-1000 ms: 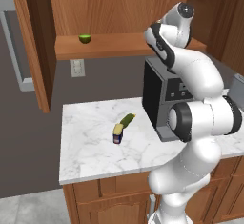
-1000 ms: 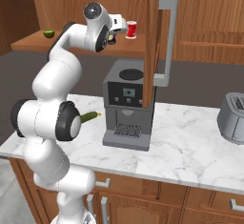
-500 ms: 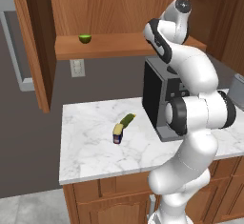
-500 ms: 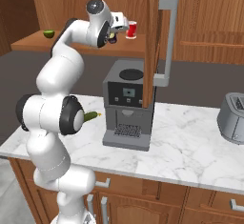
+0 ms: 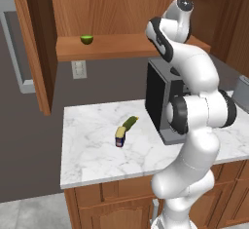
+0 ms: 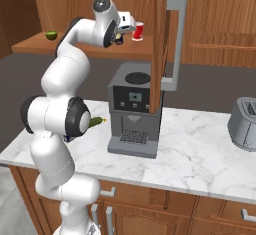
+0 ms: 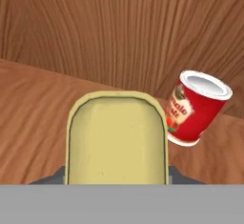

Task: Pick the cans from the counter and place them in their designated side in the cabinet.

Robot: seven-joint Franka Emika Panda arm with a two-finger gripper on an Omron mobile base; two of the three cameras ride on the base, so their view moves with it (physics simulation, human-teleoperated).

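- Can (image 7: 117,139), yellow-topped, sits clamped between the jaws of the gripper (image 6: 121,33), which is closed about as far as the can's width lets it; the yellow face takes up the near part of the hand view, and the can hangs over the cabinet shelf (image 7: 28,104).
- Second can (image 5: 120,138) lies on the counter (image 5: 87,150), touching the end of a green pickle (image 5: 130,122), not yet picked.
- Over the last second the arm has straightened and the hand has pushed a little further in toward the cabinet (image 6: 210,24); the can on the counter and the pickle have not moved.
- Judgement: the carry is nearly done and the set-down comes next.
- Red-and-white can (image 7: 196,107) stands on the shelf just beyond and to one side of the held can, apart from it; a careless release could knock it.
- Farthest back, the wood-grain back panel (image 7: 119,27); a lime half (image 5: 86,39) rests at the shelf's far left end.
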